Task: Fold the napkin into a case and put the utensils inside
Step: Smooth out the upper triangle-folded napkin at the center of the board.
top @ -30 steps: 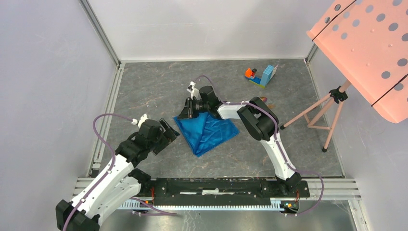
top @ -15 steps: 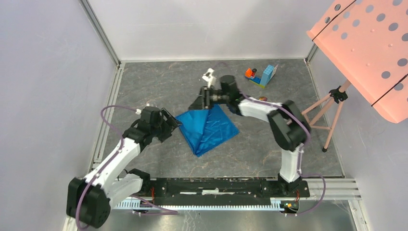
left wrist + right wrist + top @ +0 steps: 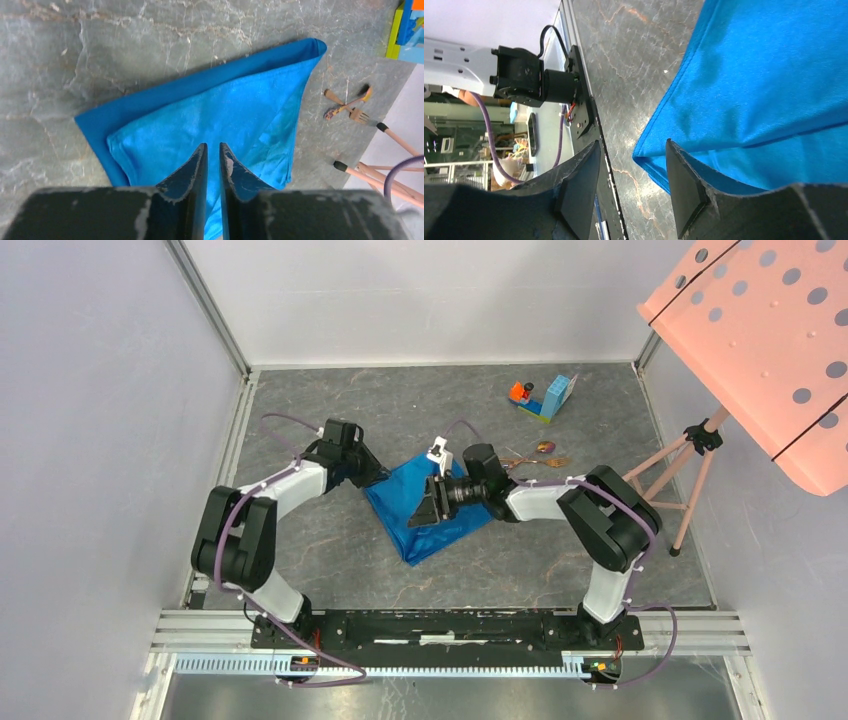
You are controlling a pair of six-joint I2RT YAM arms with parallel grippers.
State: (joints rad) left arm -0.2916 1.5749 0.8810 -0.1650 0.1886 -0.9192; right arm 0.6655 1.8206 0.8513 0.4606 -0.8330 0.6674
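Note:
The bright blue napkin (image 3: 425,540) lies on the table folded flat into a rough rectangle; no case is in view. My left gripper (image 3: 372,476) is at its far-left edge. In the left wrist view this gripper (image 3: 213,145) has its jaws almost together, a thin slit between them, and no cloth visibly pinched. My right gripper (image 3: 422,510) hovers over the napkin's middle. In the right wrist view it (image 3: 633,145) is open, and a napkin (image 3: 774,75) corner shows between its fingers. The copper-gold utensils (image 3: 540,455) (image 3: 350,105) lie on the table right of the napkin.
An orange-and-blue toy block piece (image 3: 545,398) (image 3: 407,30) sits at the back right. A pink tripod (image 3: 670,475) stands on the right under a perforated pink panel (image 3: 770,340). Metal rails border the table on the left and at the front.
The left arm swung from the near left to the napkin's far-left edge and its jaws closed. The right gripper opened and moved from the napkin's far corner to over its middle.

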